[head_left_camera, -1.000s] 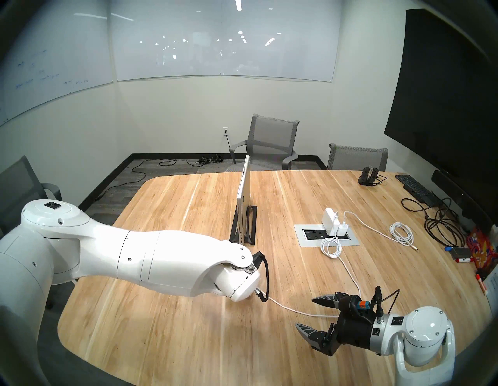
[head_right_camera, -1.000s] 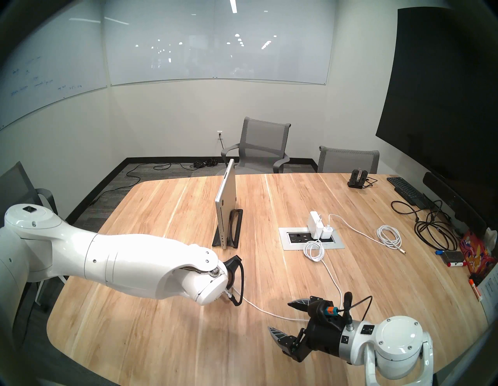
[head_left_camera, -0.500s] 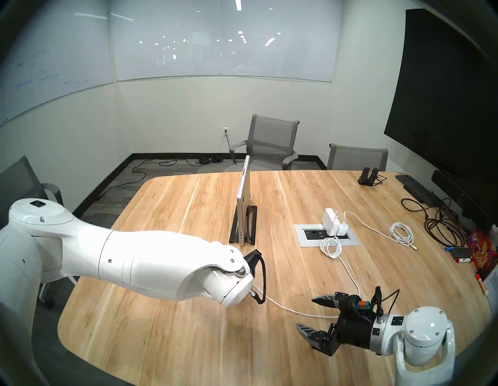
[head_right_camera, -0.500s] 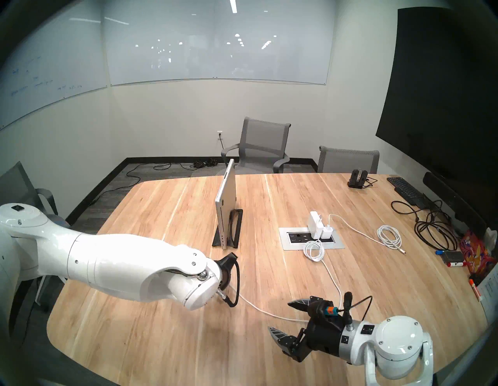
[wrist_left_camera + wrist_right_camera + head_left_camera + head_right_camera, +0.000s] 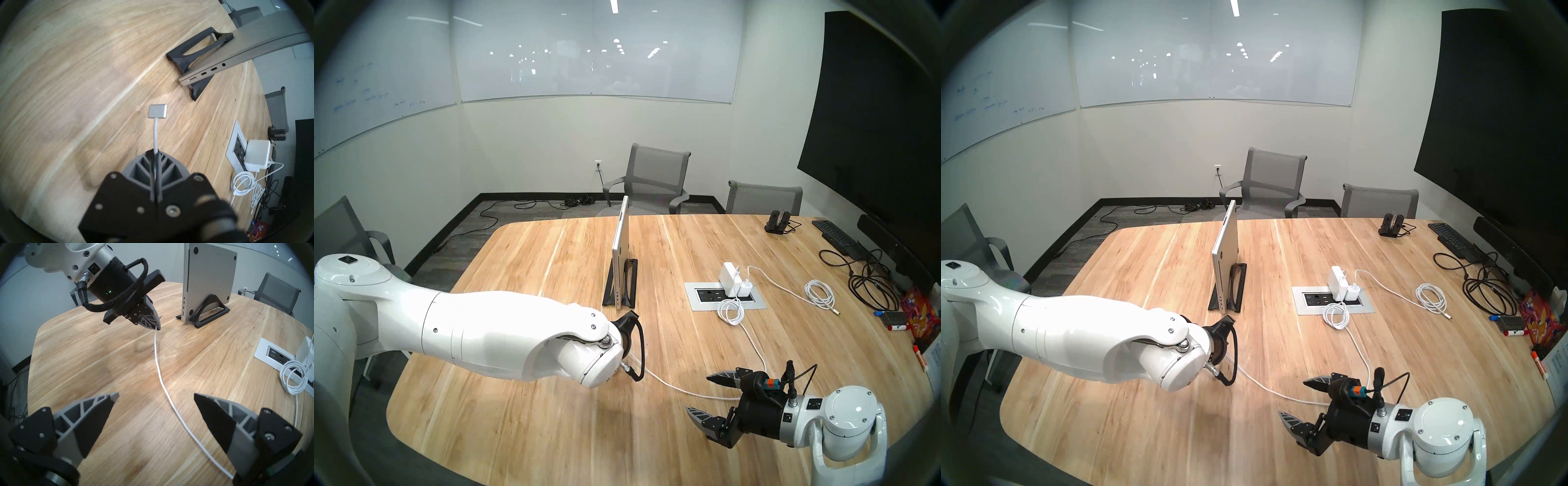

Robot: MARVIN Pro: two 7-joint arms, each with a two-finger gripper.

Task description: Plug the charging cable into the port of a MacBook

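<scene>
White cord runs from between the tips of my left jaws [image 5: 155, 152], which are pressed together on the charging cable [image 5: 163, 383] a short way behind its end. Past the tips a short stub of cord sticks out, and on it sits the flat silver connector [image 5: 157, 111], held clear above the pale wooden tabletop [image 5: 524, 424] and touching nothing. The connector is apart from the MacBook [image 5: 209, 280]; bare wood shows between them in my left wrist view.

The MacBook stands on its long edge in a black stand [image 5: 210, 310], upright, near the middle of the tabletop. The narrow edge with its ports [image 5: 209, 72] faces me: I see a slim slot nearest the tabletop, then two small oval ports and a round socket further up.

Behind my left jaws the cable drops to the wood, sweeps across it toward my right side, passes between the fingers of my right jaws [image 5: 156, 398] in that wrist view, then curves back up to a loose loop by the white power brick [image 5: 729, 271] plugged into the outlet plate [image 5: 694, 302] set in the tabletop. My right jaws are spread wide and empty, hanging above the wood at my near right. A second white cable [image 5: 819, 295] lies coiled further right.
</scene>
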